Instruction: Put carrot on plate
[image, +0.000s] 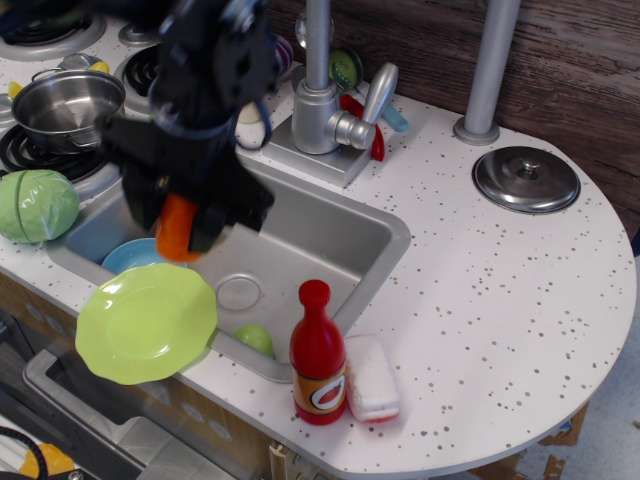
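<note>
Black and a bit blurry, the claw (180, 228) hangs over the left side of the sink (330, 235), and its two dark fingers are closed on the carrot (177, 229). One finger is on each side of the carrot, and the orange toy points down between them, up in the air. It is just above the blue bowl (130, 255) that sits in the sink, and near the top edge of the green plate (145, 322). The plate leans over the front left corner of the sink and has no food on it. A small green ball (255, 339) lies in the sink by the front wall. A red bottle (317, 356) stands on the white speckled worktop (480, 300) in front of the sink, with a white and pink sponge (371, 378) touching its right side. A silver tap (325, 95) stands behind the sink. A round metal lid (526, 179) lies on the worktop far to the right. On the left are a green cabbage (36, 204) and a silver pot (65, 105) on the stove.
</note>
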